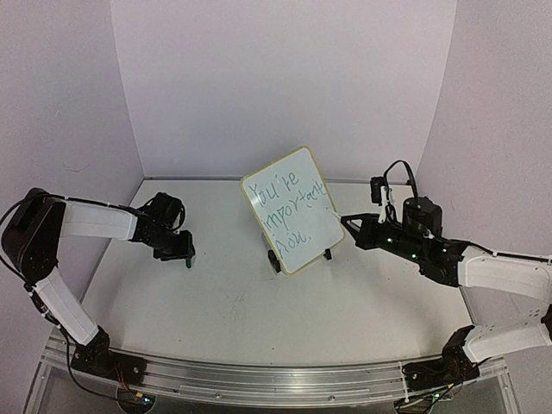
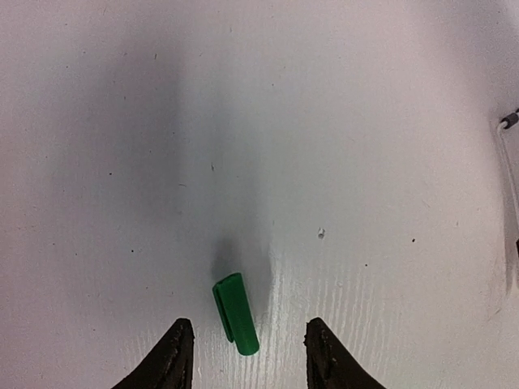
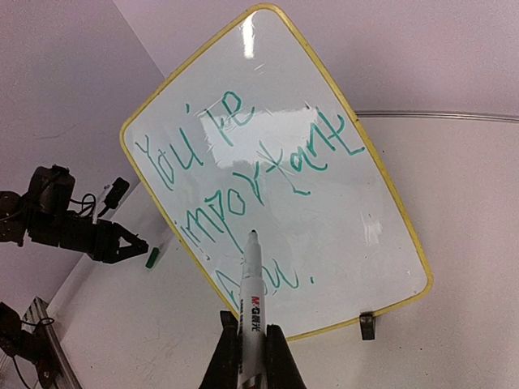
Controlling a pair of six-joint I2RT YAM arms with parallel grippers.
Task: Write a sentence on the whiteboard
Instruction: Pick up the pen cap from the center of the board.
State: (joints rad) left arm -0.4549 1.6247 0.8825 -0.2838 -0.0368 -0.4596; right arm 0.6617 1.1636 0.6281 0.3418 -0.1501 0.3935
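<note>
Whiteboard [image 1: 311, 245] stands on the table [image 1: 224, 310] on its small black feet, yellow frame turned at an angle, top edge up. The sentence [image 1: 287, 207] on it is in green, three lines: "You're / important / now." (last word a bit scrawled, but the full stop reads clearly from the right wrist).

Right gripper [image 3: 250, 336] is just to the right of the whiteboard, clamped on a white marker [image 3: 250, 312]. The marker's dark tip points at the board face, below "important" and just above the last word. I cannot tell whether the tip touches the surface.

Left gripper [image 2: 248, 328] sits well to the left of the whiteboard, low over the table. Its jaws stand moderately apart, holding nothing. A green cap [image 2: 235, 314] lies on the table between the two fingertips [image 2: 178, 344], with bare table showing on either side of it.
</note>
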